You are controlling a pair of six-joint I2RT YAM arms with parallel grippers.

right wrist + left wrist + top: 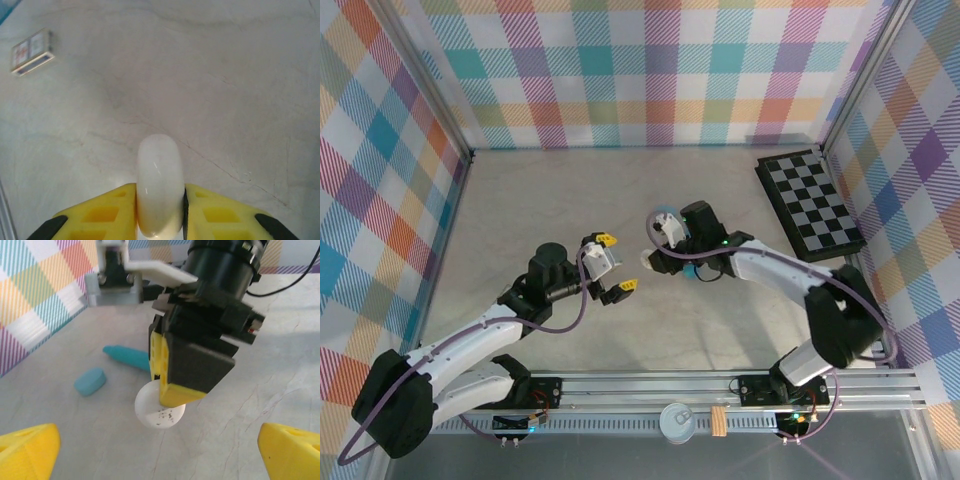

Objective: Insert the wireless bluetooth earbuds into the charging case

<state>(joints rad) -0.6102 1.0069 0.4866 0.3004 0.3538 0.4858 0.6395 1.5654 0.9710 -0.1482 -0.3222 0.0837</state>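
- We judge the case is being held ready for loading: the right end effector [160, 202] is closed narrowly on the white charging case [159, 170], gripping it edge-on.
- The left end effector [616, 264] is spread wide and empty, just beside the case.
- Next, we think, comes opening the lid; the shell is glossy, rounded and probably slippery.
- A blue oval case [90, 381] and a teal stick [127, 356] lie on the matte, veined table [225, 75].
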